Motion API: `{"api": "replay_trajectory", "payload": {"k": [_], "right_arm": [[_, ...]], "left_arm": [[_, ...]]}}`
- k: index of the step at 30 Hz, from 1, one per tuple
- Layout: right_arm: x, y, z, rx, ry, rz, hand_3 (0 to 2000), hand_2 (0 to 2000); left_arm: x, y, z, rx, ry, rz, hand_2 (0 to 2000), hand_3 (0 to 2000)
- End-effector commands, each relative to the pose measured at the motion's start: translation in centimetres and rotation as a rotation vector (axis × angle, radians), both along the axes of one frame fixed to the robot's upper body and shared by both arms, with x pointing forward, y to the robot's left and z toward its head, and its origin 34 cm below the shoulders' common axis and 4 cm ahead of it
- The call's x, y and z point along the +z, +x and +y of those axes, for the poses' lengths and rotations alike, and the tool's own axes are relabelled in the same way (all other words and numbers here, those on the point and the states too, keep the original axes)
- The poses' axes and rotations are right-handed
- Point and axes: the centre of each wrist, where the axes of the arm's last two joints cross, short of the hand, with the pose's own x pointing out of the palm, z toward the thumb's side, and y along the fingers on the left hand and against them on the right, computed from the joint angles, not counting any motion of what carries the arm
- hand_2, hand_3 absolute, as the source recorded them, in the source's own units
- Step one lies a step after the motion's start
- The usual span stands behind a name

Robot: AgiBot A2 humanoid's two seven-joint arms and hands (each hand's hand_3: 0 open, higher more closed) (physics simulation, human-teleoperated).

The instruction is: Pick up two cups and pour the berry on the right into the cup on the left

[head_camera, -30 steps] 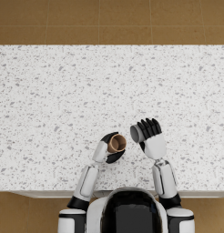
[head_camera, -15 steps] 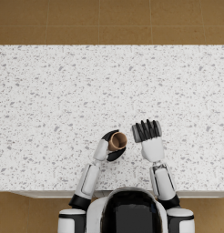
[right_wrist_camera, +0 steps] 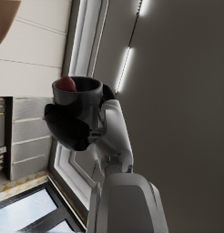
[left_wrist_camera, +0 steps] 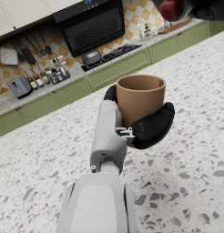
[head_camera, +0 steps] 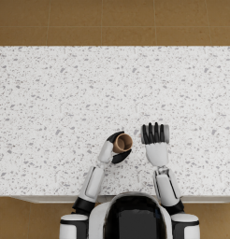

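Closest to the robot, both arms were up over the near edge of the speckled desk [head_camera: 51, 93]. The left robot hand [head_camera: 118, 148] was wrapped around a tan cup [head_camera: 122, 143], fingers clamped on its wall from the side, rim open and facing up. In the left wrist view that cup [left_wrist_camera: 140, 98] looked upright and empty as far as I could see inside.

Just beside it, the right robot hand [head_camera: 155, 142] was closed on a dark grey cup [right_wrist_camera: 78, 102], tipped so far over that from the head view you mostly saw the back of the robot hand. A red berry [right_wrist_camera: 65, 83] sat right at the lip of that cup, not out yet. The two cups were near each other but apart.

My read: both cups look stiff and light, smooth-sided, so a side grip around the middle like this seems right; squeezing near the rim would probably let them slip. The berry looks small and round, so it'll likely roll out fast once it goes. The dark cup's mouth really wants to be over the tan one first.

Beyond all that, just bare desk and brown floor [head_camera: 112, 21].
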Motion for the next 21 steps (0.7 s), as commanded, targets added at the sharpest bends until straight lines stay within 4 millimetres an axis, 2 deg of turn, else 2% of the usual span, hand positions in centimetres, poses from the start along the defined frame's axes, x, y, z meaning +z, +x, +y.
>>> {"api": "replay_trajectory", "payload": {"k": [1, 6, 8, 9, 10, 21], "right_arm": [[0.00, 0.00, -0.01, -0.005, -0.006, -0.003, 1280, 2000], [0.01, -0.01, -0.01, -0.015, -0.018, -0.009, 1280, 2000], [0.01, -0.01, -0.01, -0.015, -0.020, -0.010, 1280, 2000], [0.63, -0.26, 0.96, 0.020, -0.002, -0.033, 1280, 2000], [0.03, -0.06, 0.24, -0.007, -0.018, -0.010, 1280, 2000], [0.11, -0.20, 0.94, 0.017, -0.009, -0.012, 1280, 2000]], "left_arm": [[0.72, 0.61, -0.15, 0.006, -0.013, -0.022, 2000, 1280], [-0.06, 0.45, -0.22, -0.003, -0.003, 0.008, 2000, 1280], [0.53, 0.70, -0.35, -0.003, -0.012, -0.010, 2000, 1280], [0.53, 0.70, -0.26, 0.002, -0.013, -0.010, 2000, 1280], [-0.07, 0.51, -0.23, 0.000, -0.005, 0.009, 2000, 1280], [-0.04, 0.50, -0.18, 0.004, -0.007, 0.008, 2000, 1280]]}}
